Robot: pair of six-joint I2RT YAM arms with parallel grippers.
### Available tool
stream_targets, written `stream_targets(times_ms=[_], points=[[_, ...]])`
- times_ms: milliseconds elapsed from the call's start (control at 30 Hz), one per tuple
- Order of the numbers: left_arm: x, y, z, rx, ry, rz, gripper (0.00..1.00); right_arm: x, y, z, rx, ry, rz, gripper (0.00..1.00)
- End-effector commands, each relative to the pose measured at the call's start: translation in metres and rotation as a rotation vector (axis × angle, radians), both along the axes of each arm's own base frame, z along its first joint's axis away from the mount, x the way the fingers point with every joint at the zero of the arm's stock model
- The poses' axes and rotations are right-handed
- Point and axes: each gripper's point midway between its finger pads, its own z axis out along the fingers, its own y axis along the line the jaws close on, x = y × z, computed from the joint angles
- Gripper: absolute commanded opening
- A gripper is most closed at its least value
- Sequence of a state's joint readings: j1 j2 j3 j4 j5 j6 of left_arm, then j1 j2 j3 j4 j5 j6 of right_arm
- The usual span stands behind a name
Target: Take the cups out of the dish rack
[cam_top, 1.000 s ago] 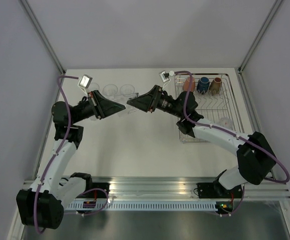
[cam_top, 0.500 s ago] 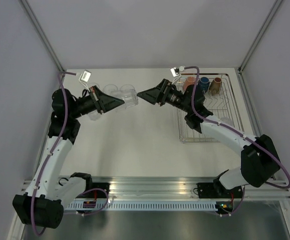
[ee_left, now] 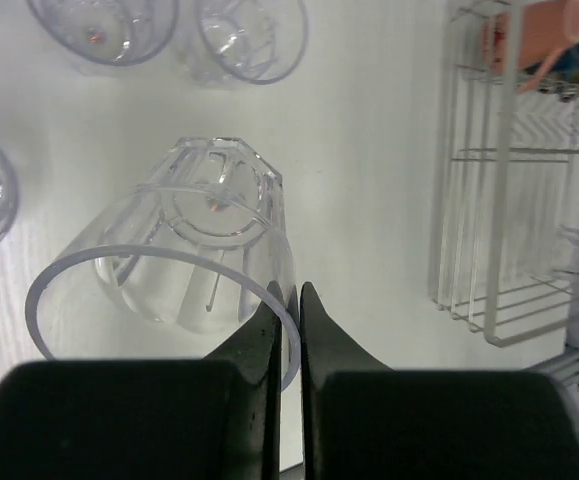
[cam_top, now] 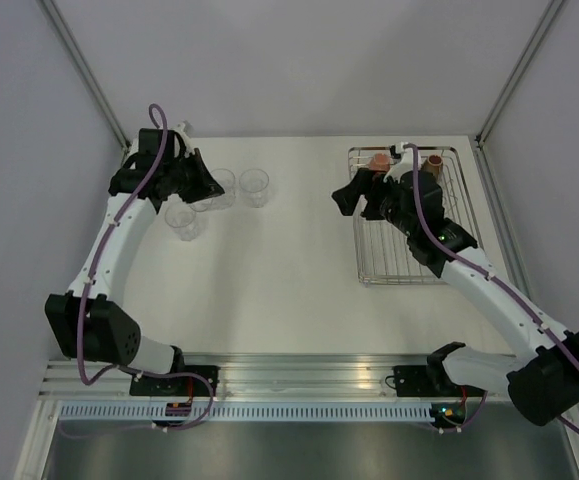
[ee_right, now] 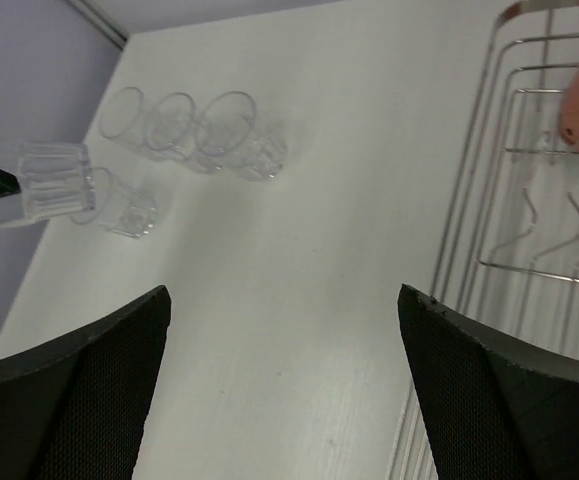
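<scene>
The left gripper [ee_left: 287, 312] is closed on the rim of one glass [ee_left: 194, 250], with one finger inside the wall and one outside, far to the left of the rack [cam_top: 404, 258]. The glass hangs tilted, close to the other glasses [ee_right: 174, 122] standing there. The pinch is thin (only the rim), so I judge the glass can slip or turn. If it goes down tilted, it can fall over or knock a neighbour. The right gripper [ee_right: 284, 385] is wide open and empty, just beside the rack's left edge. The salmon mug [cam_top: 377, 160] and brown mug [cam_top: 434, 161] sit at the rack's far end.
</scene>
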State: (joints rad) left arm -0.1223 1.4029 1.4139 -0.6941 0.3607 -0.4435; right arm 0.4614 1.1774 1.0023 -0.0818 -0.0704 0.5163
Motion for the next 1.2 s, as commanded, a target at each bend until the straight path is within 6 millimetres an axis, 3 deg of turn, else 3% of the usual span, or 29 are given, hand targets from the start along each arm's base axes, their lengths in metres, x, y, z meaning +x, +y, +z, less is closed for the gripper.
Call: stream_targets(times_ms=[0, 33, 100, 133, 200, 300, 467, 667, 800, 1167], points=[[0.006, 0.031, -0.011, 0.226, 0.061, 0.067, 0.02, -0.006, -0.042, -0.033, -0.233, 0.047, -0.111, 0.98], [0.009, 0.035, -0.026, 0.264, 0.113, 0.067, 0.02, -0.008, -0.053, -0.042, -0.277, 0.075, -0.146, 0.98], [0.019, 0.039, -0.03, 0.314, 0.129, 0.07, 0.02, -0.013, -0.062, -0.047, -0.334, 0.089, -0.159, 0.98], [0.019, 0.04, -0.046, 0.333, 0.194, 0.058, 0.02, -0.017, -0.071, -0.054, -0.376, 0.115, -0.174, 0.98], [0.029, 0.042, -0.05, 0.36, 0.215, 0.049, 0.02, -0.027, -0.084, -0.061, -0.44, 0.148, -0.192, 0.98], [0.035, 0.045, -0.073, 0.407, 0.294, 0.038, 0.02, -0.04, -0.099, -0.057, -0.476, 0.155, -0.221, 0.98], [0.04, 0.034, -0.108, 0.452, 0.379, -0.012, 0.02, -0.058, -0.108, -0.04, -0.46, 0.116, -0.222, 0.98], [0.044, 0.016, -0.126, 0.484, 0.415, -0.053, 0.02, -0.069, -0.114, -0.034, -0.476, 0.102, -0.216, 0.98], [0.046, 0.016, -0.147, 0.537, 0.462, -0.055, 0.02, -0.072, -0.116, -0.034, -0.482, 0.102, -0.212, 0.98], [0.052, 0.015, -0.175, 0.615, 0.516, -0.067, 0.02, -0.082, -0.123, -0.029, -0.482, 0.077, -0.22, 0.98]])
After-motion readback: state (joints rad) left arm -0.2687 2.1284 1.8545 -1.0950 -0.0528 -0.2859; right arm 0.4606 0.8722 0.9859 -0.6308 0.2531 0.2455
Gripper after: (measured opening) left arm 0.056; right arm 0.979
